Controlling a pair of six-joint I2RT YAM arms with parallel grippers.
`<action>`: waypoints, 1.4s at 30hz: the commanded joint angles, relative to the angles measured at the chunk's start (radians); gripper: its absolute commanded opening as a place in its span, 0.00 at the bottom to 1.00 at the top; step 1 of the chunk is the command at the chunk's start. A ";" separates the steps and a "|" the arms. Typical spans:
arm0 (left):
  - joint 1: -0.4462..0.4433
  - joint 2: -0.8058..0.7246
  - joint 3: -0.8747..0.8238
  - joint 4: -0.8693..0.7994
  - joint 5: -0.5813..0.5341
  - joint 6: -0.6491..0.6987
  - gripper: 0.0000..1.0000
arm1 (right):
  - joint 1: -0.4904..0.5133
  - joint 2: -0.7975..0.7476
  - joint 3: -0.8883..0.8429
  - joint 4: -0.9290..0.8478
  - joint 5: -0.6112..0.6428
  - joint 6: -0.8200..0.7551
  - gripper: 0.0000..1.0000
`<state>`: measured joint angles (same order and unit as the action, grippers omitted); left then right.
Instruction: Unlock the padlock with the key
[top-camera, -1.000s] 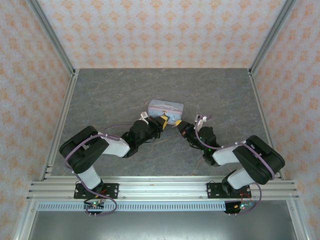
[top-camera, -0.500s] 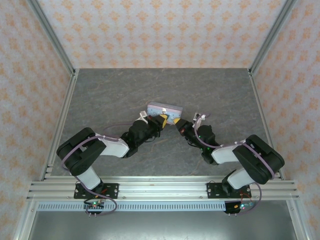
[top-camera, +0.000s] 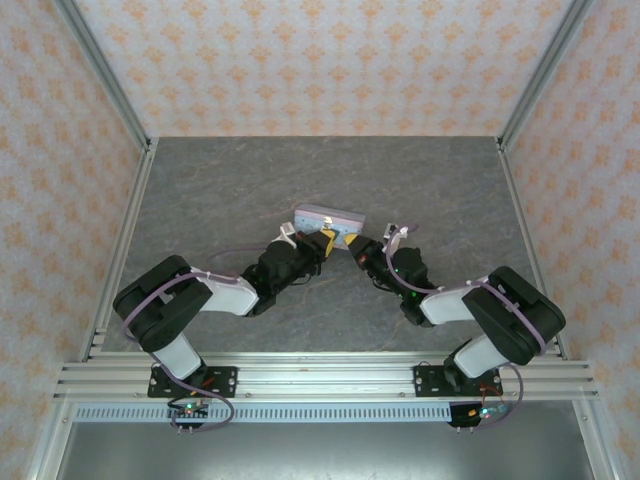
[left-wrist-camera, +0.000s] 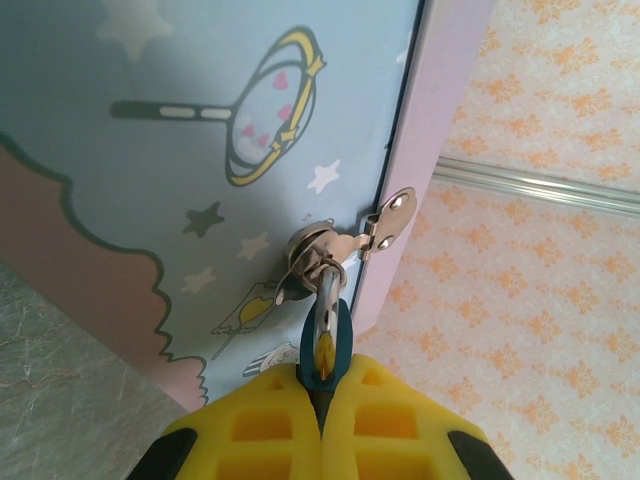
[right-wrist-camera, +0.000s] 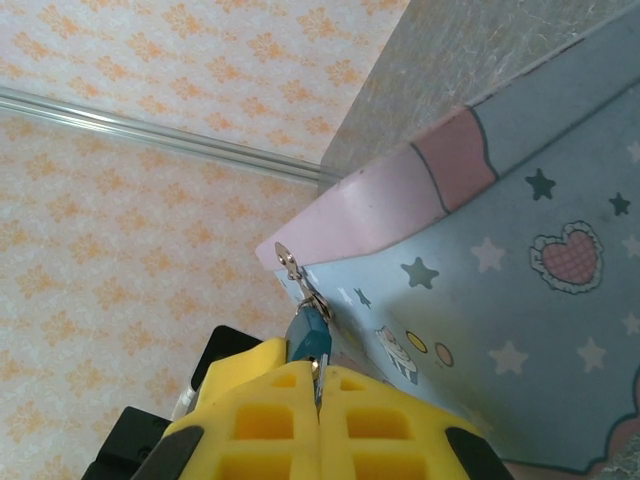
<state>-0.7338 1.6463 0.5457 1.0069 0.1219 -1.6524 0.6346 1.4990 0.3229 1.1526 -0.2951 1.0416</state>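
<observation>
While hooked to the hasp (left-wrist-camera: 388, 222) of the tin (left-wrist-camera: 150, 200), the padlock (left-wrist-camera: 336, 346) sits pinched in the left gripper (left-wrist-camera: 322, 388); right gripper (right-wrist-camera: 318, 388) pinches, seemingly, the key (right-wrist-camera: 316, 368). Both tiny, light, rigid, slick: hold by the flats

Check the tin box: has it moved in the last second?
Yes, slightly. In the top view the tin box has shifted toward the arms, away from the table's back edge, and looks more tilted.

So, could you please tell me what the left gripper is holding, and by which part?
The padlock, pinched at the lower end of its teal body.
</observation>
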 joint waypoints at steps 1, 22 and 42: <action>-0.010 -0.032 -0.006 0.018 -0.019 0.003 0.00 | 0.010 0.006 0.025 0.030 0.004 0.006 0.00; -0.016 -0.038 -0.001 0.025 -0.017 0.005 0.00 | 0.026 0.031 0.036 0.021 0.035 0.006 0.00; -0.049 0.027 0.012 0.105 0.006 -0.015 0.00 | 0.026 0.169 0.142 0.073 -0.035 -0.005 0.00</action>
<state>-0.7380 1.6711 0.5461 1.0153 0.0238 -1.6596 0.6537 1.6501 0.4183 1.2072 -0.2928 1.0477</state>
